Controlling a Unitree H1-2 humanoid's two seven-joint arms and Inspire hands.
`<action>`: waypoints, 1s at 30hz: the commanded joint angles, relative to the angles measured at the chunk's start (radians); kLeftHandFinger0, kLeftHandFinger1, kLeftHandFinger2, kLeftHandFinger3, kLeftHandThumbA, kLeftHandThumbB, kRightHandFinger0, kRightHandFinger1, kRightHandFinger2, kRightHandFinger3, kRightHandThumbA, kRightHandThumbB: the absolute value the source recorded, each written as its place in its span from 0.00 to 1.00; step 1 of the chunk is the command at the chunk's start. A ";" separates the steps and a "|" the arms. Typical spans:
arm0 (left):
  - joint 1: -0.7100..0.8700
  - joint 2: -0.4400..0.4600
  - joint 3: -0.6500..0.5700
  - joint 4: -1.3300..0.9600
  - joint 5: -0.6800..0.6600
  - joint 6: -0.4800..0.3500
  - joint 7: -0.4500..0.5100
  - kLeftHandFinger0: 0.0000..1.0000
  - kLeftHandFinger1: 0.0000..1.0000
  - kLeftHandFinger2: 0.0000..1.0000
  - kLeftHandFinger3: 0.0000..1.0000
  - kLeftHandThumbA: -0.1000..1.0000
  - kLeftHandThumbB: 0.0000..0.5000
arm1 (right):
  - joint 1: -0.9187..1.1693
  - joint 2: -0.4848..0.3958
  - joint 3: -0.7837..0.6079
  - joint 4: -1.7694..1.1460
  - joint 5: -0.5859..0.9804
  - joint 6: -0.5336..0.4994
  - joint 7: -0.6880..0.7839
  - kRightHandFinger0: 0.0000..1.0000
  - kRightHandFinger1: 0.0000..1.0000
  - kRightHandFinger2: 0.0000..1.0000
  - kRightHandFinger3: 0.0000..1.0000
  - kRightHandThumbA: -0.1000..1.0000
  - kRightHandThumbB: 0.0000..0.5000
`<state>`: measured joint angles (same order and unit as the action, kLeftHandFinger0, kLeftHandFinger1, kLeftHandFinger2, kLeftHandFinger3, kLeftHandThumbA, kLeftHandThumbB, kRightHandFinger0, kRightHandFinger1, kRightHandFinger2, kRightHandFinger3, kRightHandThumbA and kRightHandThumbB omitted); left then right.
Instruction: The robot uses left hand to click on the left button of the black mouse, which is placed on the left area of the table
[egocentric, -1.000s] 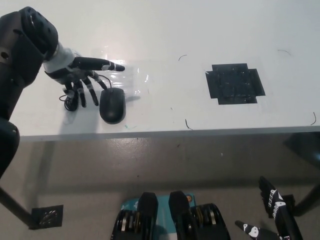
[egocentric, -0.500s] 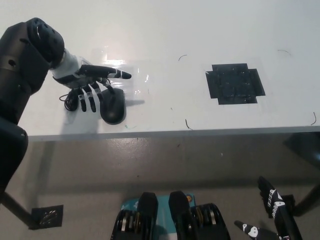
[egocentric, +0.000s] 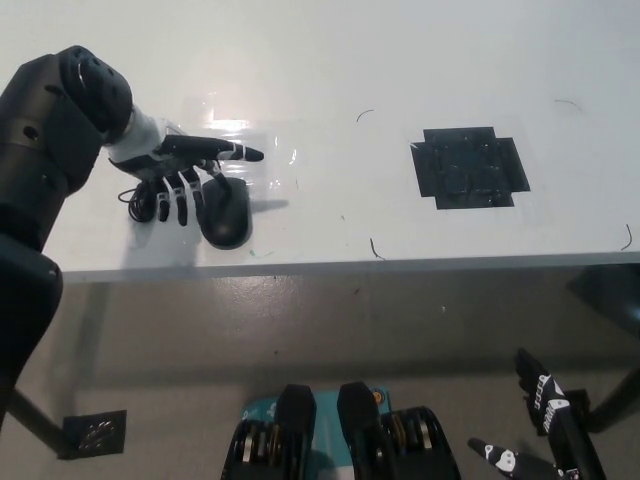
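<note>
The black mouse (egocentric: 226, 210) lies on the left part of the white table (egocentric: 330, 60), near its front edge, its cord (egocentric: 138, 203) coiled just to its left. The left hand (egocentric: 185, 170) hovers over the mouse's far end, fingers spread and holding nothing, one finger stretched out past it. A black tape patch (egocentric: 469, 167) sits well apart. The right hand (egocentric: 545, 420) hangs low at the bottom right, fingers apart and empty.

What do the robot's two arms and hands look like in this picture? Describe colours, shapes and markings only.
The left arm is bulky, rounded and glossy black, with a white cuff at the wrist. Its left hand has slim dark fingers with white bands. The right hand, at the bottom right, is black with small white markings; little of its arm shows.
</note>
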<state>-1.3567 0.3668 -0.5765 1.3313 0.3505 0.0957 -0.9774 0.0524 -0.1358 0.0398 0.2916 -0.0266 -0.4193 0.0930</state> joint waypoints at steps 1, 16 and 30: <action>-0.110 0.020 0.042 0.029 -0.010 0.127 -0.057 0.01 0.06 0.16 1.00 1.00 0.83 | -0.012 -0.021 0.002 -0.026 -0.004 -0.012 0.015 1.00 1.00 1.00 1.00 1.00 0.35; -0.267 0.080 0.102 0.003 0.002 0.190 -0.047 0.00 0.12 0.57 1.00 1.00 0.79 | -0.007 -0.024 -0.003 -0.024 0.006 -0.008 0.018 1.00 1.00 1.00 1.00 1.00 0.37; -0.193 0.059 0.022 -0.010 0.066 0.091 -0.059 0.00 0.02 0.35 1.00 1.00 0.74 | -0.003 -0.026 -0.001 -0.043 -0.004 0.007 0.016 0.97 1.00 1.00 1.00 1.00 0.37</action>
<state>-1.5180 0.4066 -0.5375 1.3329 0.3804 0.2448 -1.0282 0.0547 -0.1471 0.0398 0.2862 -0.0268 -0.4166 0.1019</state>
